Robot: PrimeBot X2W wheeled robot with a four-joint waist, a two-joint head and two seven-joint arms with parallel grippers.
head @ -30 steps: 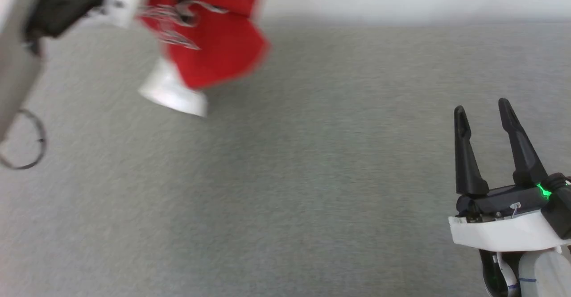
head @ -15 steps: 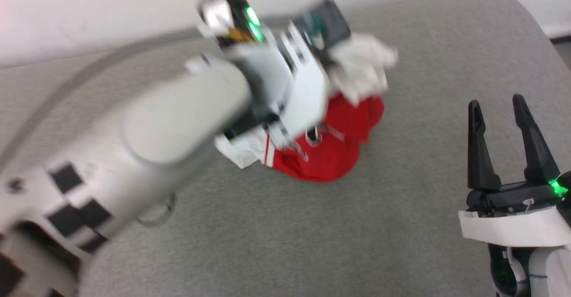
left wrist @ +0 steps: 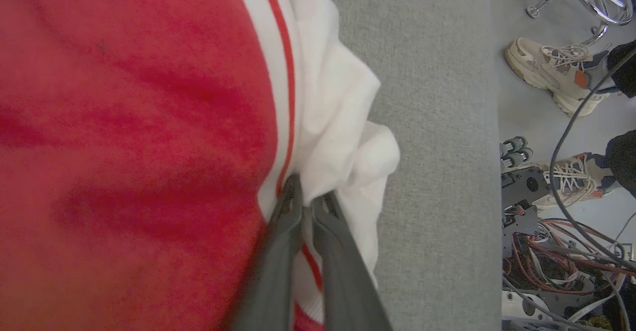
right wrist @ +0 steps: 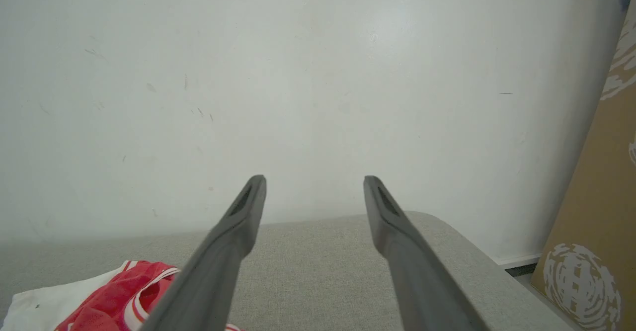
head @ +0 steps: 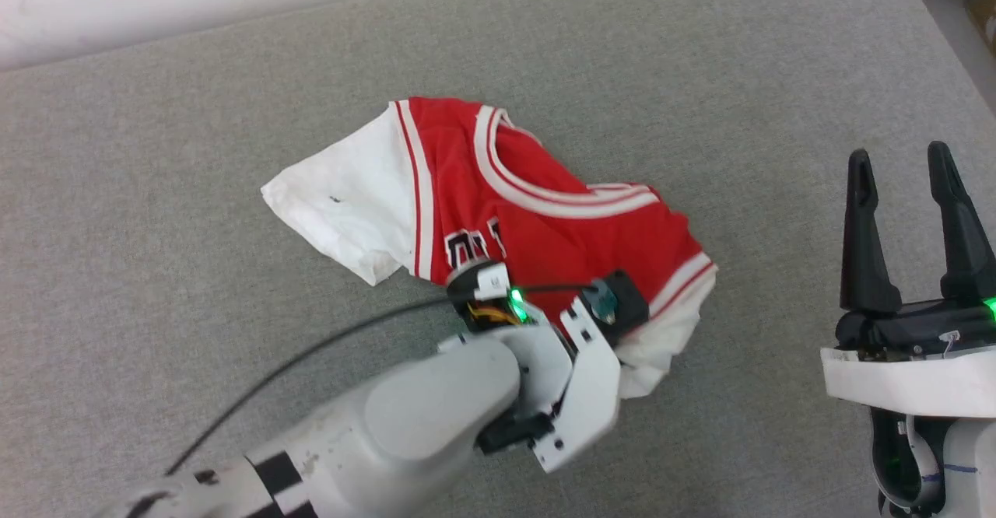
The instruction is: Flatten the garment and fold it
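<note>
The garment (head: 545, 230), a red jersey with white sleeves and striped trim, lies crumpled on the grey table (head: 194, 113), collar facing up. My left arm's wrist (head: 560, 355) hangs over its near edge and hides the fingers in the head view. In the left wrist view my left gripper (left wrist: 304, 203) is shut on the garment (left wrist: 124, 147), pinching white cloth at the striped armhole trim. My right gripper (head: 899, 164) stands open to the right of the cloth, apart from it. From the right wrist, the right gripper (right wrist: 313, 187) is empty, with the garment (right wrist: 104, 306) at lower left.
The table's right edge (left wrist: 492, 122) drops to a floor with a person's shoes (left wrist: 551, 72), cables and hardware (left wrist: 536, 251). A white wall (right wrist: 298, 72) stands behind the table, and a cardboard box (right wrist: 596, 211) leans at the far right corner.
The head camera has shifted. The garment hung bunched from my raised left gripper; now it rests on the table with the left arm lowered. The right gripper stays open.
</note>
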